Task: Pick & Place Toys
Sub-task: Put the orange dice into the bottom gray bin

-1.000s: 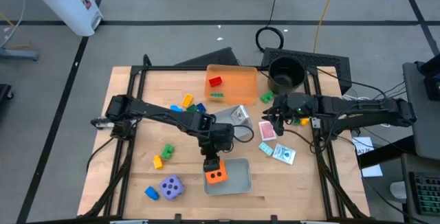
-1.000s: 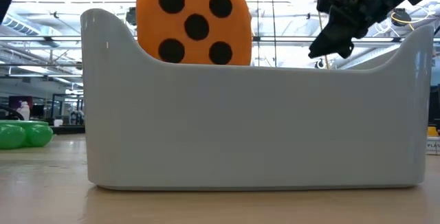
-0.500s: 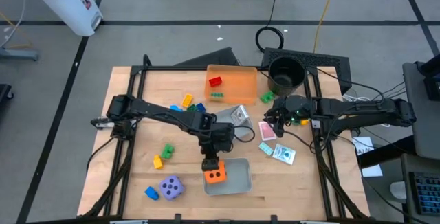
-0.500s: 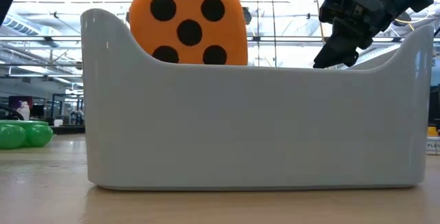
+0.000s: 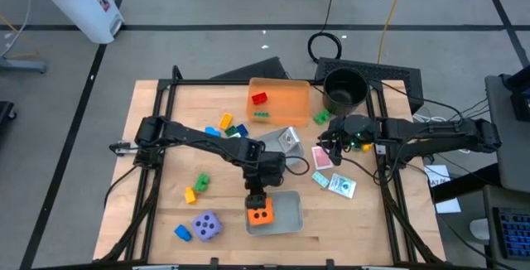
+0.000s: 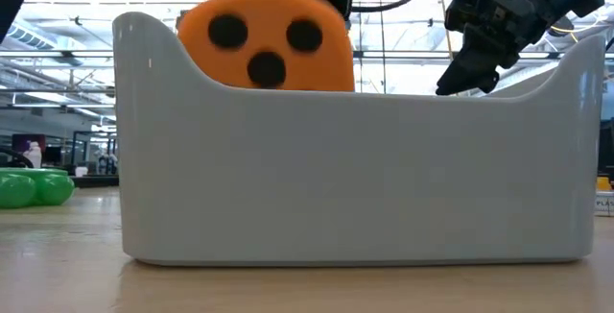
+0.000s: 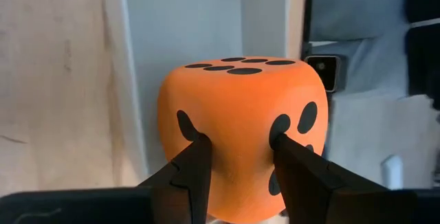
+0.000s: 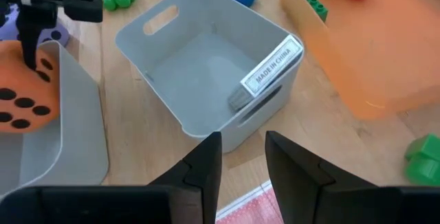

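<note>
My left gripper [image 5: 259, 197] is shut on the orange die [image 5: 261, 214], which hangs at the left end of the grey tray [image 5: 286, 212]. In the low view the die [image 6: 264, 49] shows above the tray's wall [image 6: 355, 179]. My right gripper [image 5: 331, 143] is open and empty, hovering by the pink card [image 5: 321, 157] and facing the small clear grey tray [image 8: 206, 66]. The purple die [image 5: 206, 225] sits on the table at the near left. My left gripper pinches the orange die's two opposite sides [image 7: 184, 129] between its two fingers [image 7: 196, 159]. The fingers come from above, pointing down. The die bulges out wider than the gap between the fingertips. It hangs inside the tray's left end; whether it touches the floor is hidden by the wall.
An orange tray [image 5: 290, 88] at the back holds a red brick [image 5: 259, 98] and a green one. A black pot [image 5: 344, 89] stands at the back right. Teal [image 5: 320, 179] and white [image 5: 342, 185] cards lie right of centre. Loose bricks [image 5: 202, 183] lie on the left.
My left gripper has gone down and a little toward the near edge with the orange die, which has sunk lower behind the tray's wall and tipped slightly. My right gripper has sunk a little.
</note>
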Available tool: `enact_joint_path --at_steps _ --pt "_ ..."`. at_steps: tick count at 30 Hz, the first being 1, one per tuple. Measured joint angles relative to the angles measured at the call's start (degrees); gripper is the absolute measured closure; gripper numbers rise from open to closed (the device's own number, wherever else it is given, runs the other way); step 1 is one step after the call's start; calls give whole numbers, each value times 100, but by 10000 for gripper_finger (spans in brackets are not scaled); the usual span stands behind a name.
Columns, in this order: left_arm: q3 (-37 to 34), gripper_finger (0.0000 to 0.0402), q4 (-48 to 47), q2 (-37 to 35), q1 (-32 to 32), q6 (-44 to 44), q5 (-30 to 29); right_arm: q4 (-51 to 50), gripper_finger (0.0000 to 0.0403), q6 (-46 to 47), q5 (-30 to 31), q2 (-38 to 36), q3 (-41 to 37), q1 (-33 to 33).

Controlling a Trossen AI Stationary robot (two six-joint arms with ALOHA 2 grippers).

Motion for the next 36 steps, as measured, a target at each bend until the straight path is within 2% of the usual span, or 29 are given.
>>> enact_joint_path --at_steps 18,29,36 --pt "0 259 -37 9 -37 122 -61 47 298 62 -18 -1 2 0" --pt "0 197 -36 9 -35 141 -162 46 298 59 -18 -1 2 0" --pt "0 191 -35 9 -35 137 -160 45 298 40 -18 -2 2 0"
